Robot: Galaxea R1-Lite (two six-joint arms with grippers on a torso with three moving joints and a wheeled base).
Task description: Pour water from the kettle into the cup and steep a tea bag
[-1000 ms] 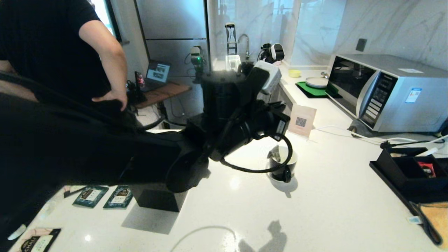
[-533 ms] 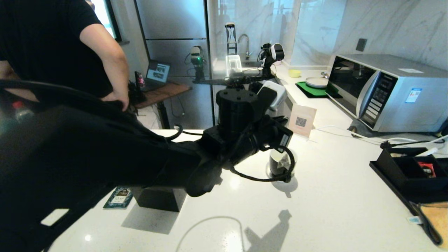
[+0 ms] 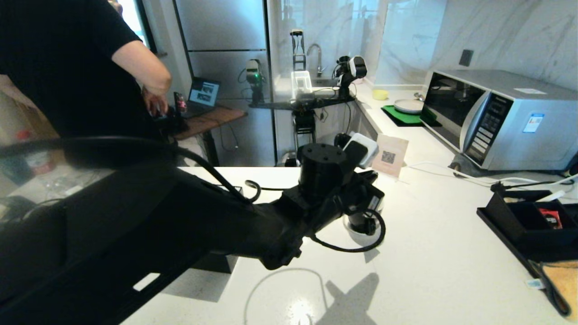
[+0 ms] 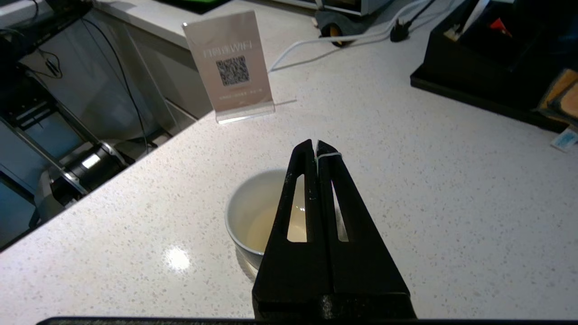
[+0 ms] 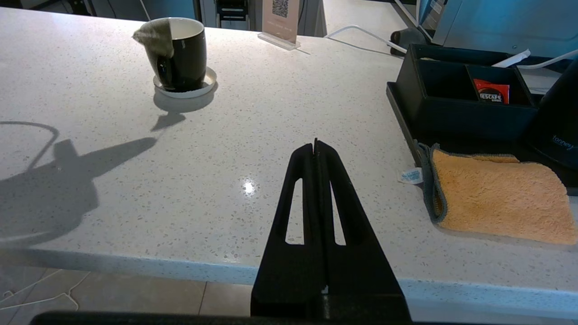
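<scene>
The left gripper (image 4: 315, 143), pressed together on a thin white string (image 4: 328, 155), hung over the small glossy black cup (image 5: 182, 52), the grey-brown tea bag (image 5: 155, 35) draped against its rim. The right gripper (image 5: 315, 143) sat shut at the white speckled counter's (image 5: 271, 135) near edge.

We see left arm (image 3: 316, 198) sunk from frame centre toward cup (image 3: 361, 221), lower centre. Tea bag (image 5: 156, 36) now draped over cup rim. Person's hand (image 3: 156, 101) lifted off hip, upper left.
</scene>
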